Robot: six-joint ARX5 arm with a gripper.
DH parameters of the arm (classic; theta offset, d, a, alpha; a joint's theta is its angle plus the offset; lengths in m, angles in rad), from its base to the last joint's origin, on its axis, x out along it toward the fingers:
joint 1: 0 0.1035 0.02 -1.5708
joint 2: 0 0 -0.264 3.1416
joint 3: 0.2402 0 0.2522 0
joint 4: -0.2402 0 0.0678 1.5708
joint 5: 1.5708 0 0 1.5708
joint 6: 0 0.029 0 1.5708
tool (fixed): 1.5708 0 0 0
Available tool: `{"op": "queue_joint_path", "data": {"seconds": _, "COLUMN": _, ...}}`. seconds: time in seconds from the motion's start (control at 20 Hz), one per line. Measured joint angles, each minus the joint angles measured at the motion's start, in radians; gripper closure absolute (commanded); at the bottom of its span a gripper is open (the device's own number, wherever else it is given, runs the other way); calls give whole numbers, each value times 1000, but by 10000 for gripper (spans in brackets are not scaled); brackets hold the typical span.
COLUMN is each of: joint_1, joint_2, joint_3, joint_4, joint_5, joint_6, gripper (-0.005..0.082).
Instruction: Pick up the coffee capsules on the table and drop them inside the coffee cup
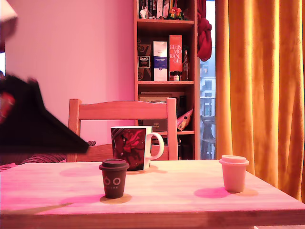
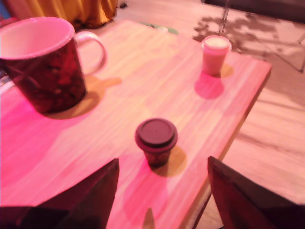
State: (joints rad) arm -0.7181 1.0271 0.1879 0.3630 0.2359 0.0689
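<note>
Spread gripper [image 2: 162, 200] fingers hover empty short of the dark capsule [image 2: 156, 140]; the cream capsule [image 2: 216, 54] and coffee cup [image 2: 42, 67] stand untouched, nothing dropped in yet.

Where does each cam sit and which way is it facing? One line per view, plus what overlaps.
Exterior view: low, near the table's front edge, looking level across it toward a chair and bookshelf; a dark blurred part of the arm shows at that view's left.
Wrist view: on the arm above the table, looking down past the two open gripper fingers at the dark brown capsule.
Shared: coffee cup, dark brown capsule, cream capsule and the table.
</note>
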Motion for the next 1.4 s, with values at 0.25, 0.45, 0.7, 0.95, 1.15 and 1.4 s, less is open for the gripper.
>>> {"op": "queue_joint_path", "data": {"seconds": 0.25, "joint_1": 0, "joint_2": 176, "joint_3": -1, "joint_4": 164, "joint_5": 31, "joint_6": 11, "gripper": 236}}
{"op": "queue_joint_path", "data": {"seconds": 0.45, "joint_1": 8, "joint_2": 249, "joint_3": -1, "joint_4": 254, "joint_5": 33, "joint_6": 14, "gripper": 236}}
{"op": "queue_joint_path", "data": {"seconds": 0.7, "joint_1": 16, "joint_2": 343, "joint_3": 0, "joint_4": 311, "joint_5": 44, "joint_6": 29, "gripper": 236}}
{"op": "queue_joint_path", "data": {"seconds": 0.95, "joint_1": 20, "joint_2": 366, "joint_3": 49, "joint_4": 264, "joint_5": 44, "joint_6": 46, "gripper": 236}}
{"op": "queue_joint_path", "data": {"seconds": 1.15, "joint_1": 20, "joint_2": 409, "joint_3": 128, "joint_4": 169, "joint_5": 50, "joint_6": 73, "gripper": 236}}
{"op": "queue_joint_path", "data": {"seconds": 1.4, "joint_1": 20, "joint_2": 463, "joint_3": 215, "joint_4": 51, "joint_5": 67, "joint_6": 89, "gripper": 239}}
